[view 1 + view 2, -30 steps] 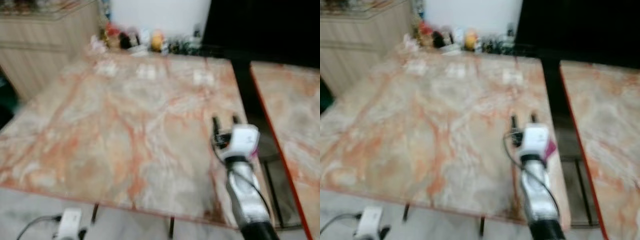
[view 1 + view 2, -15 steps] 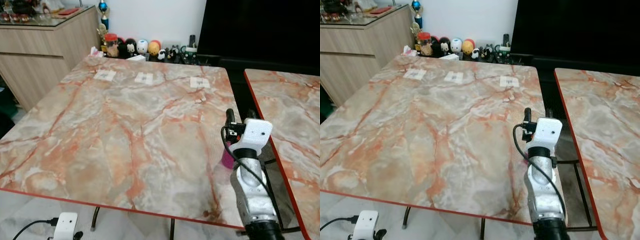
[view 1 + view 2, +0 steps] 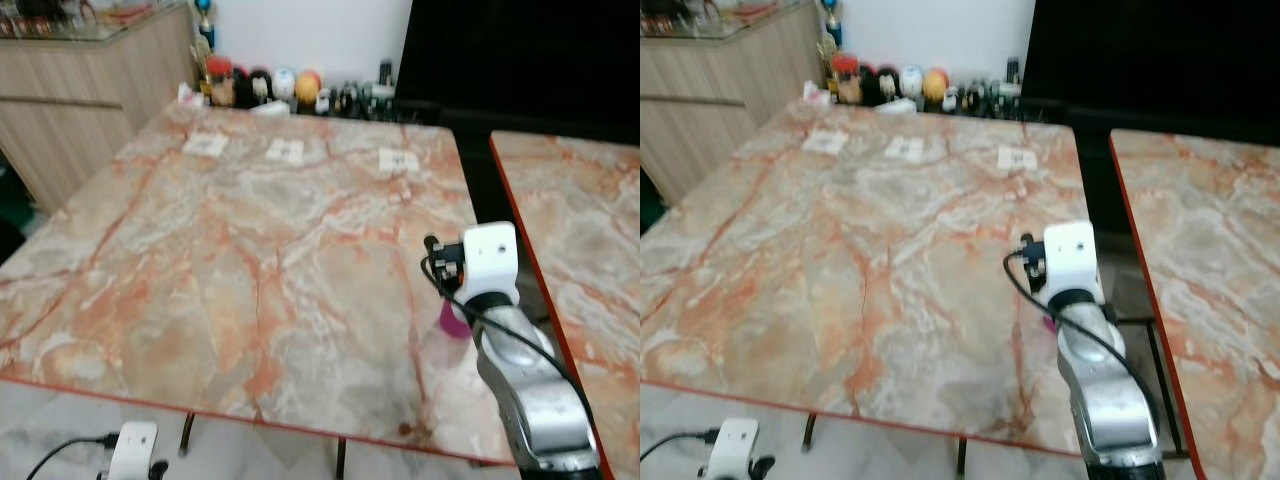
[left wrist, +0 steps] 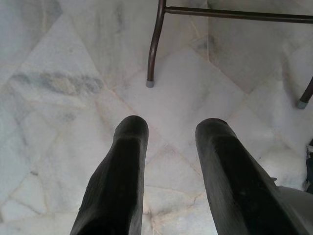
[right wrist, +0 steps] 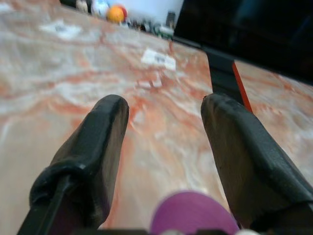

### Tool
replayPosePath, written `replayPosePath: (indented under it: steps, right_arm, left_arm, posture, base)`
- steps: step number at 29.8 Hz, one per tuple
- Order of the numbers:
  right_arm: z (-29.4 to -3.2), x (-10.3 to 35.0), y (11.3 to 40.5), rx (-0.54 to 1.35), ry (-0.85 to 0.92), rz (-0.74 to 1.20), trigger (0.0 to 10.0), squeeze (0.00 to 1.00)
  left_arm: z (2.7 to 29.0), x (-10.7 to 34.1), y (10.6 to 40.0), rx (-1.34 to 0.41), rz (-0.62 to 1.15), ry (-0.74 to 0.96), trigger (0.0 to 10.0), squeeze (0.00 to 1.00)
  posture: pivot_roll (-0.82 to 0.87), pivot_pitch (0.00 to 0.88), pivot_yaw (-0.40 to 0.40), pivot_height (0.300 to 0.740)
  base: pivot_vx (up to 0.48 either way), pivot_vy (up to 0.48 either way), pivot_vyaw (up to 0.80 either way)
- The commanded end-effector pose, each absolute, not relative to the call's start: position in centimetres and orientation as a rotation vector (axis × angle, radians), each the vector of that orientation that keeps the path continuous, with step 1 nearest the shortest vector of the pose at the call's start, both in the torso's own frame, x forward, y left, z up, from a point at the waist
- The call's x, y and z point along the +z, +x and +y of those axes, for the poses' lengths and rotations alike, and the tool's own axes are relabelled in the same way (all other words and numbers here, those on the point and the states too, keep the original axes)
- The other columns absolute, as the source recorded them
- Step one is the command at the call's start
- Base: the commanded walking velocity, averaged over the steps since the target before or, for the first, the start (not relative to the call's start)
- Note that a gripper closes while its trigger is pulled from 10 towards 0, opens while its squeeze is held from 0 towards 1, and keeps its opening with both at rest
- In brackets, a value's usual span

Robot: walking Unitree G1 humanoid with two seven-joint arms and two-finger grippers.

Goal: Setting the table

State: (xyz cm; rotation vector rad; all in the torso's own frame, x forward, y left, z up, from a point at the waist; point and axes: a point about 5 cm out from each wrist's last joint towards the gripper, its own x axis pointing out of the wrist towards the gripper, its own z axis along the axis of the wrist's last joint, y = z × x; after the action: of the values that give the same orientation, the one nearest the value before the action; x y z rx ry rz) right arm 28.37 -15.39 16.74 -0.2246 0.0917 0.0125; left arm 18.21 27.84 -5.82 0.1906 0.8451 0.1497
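My right gripper point(image 5: 164, 105) hovers low over the right part of the orange-veined marble table point(image 3: 250, 230), its white wrist near the table's right edge. A purple object point(image 5: 190, 213) sits between the bases of its two black fingers, which are spread around it. From the head it shows as a pink patch point(image 3: 452, 320) just under the wrist. Its exact shape is hidden. My left gripper point(image 4: 168, 122) hangs idle over the pale floor, open and empty.
Three small paper labels point(image 3: 287, 150) lie across the table's far part. Figurines and bottles point(image 3: 280, 85) line the far edge. A second marble table point(image 3: 590, 220) stands right, across a narrow gap. A wooden sideboard point(image 3: 80, 90) stands left; the white device point(image 3: 130, 450) above the floor is my left gripper's wrist.
The head view has shifted and sharpened after a blur. My right arm has turned slightly left over the table, with the purple object staying under its wrist.
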Motion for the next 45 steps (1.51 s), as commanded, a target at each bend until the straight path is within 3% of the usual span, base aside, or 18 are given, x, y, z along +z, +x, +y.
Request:
replayPosePath:
  steps: [1,10,31,32,33,35,36,37,38,45]
  right_arm:
    - [-15.5,16.1,27.6,0.008,-0.241,0.157,10.0,0.00]
    - [-15.5,12.6,25.6,0.022,-0.206,0.364,10.0,0.00]
    - [-16.2,12.8,28.2,0.008,-0.205,0.361,10.0,0.00]
    - [-16.2,12.7,28.2,0.009,-0.196,0.359,9.4,0.00]
    - [-16.2,12.6,28.2,0.007,-0.193,0.362,3.4,0.00]
    - [-16.2,12.5,28.1,0.007,-0.193,0.364,3.4,0.00]
    - [-16.2,12.4,28.2,0.006,-0.193,0.366,2.3,0.00]
    - [-16.1,12.3,28.1,0.010,-0.194,0.372,5.0,0.00]
    - [-16.1,12.2,28.1,0.012,-0.195,0.378,10.0,0.00]
    - [-16.2,12.1,28.3,0.003,-0.191,0.379,10.0,0.00]
  left_arm:
    - [27.7,-6.2,17.8,0.137,0.873,0.194,10.0,0.00]
    - [27.6,-6.2,17.6,0.138,0.875,0.192,10.0,0.00]
    - [27.7,-6.1,17.8,0.144,0.871,0.195,10.0,0.00]
    - [27.7,-6.1,17.8,0.145,0.871,0.196,10.0,0.00]
    - [27.7,-6.1,17.8,0.144,0.871,0.197,10.0,0.00]
    - [27.7,-6.1,17.8,0.144,0.871,0.198,10.0,0.00]
    - [27.7,-6.1,17.8,0.144,0.871,0.198,10.0,0.00]
    - [27.7,-6.1,17.8,0.143,0.870,0.198,10.0,0.00]
    - [27.7,-6.1,17.8,0.144,0.870,0.198,10.0,0.00]
    - [27.7,-6.1,17.8,0.145,0.870,0.197,10.0,0.00]
  posture:
    - [0.06,0.000,-0.042,0.740]
    - [0.06,0.000,-0.046,0.740]
    - [0.07,0.000,-0.048,0.740]
    - [0.07,0.000,-0.048,0.740]
    - [0.06,0.000,-0.044,0.740]
    - [0.06,0.000,-0.044,0.740]
    - [0.07,0.000,-0.044,0.740]
    - [0.07,0.000,-0.044,0.740]
    - [0.07,0.000,-0.045,0.740]
    - [0.07,0.000,-0.045,0.740]
  base:
    - [0.000,0.000,0.00]
    - [0.000,0.000,0.00]
    - [0.000,0.000,0.00]
    - [0.000,0.000,0.00]
    - [0.000,0.000,0.00]
    - [0.000,0.000,0.00]
    - [0.000,0.000,0.00]
    - [0.000,0.000,0.00]
    - [0.000,0.000,0.00]
    - [0.000,0.000,0.00]
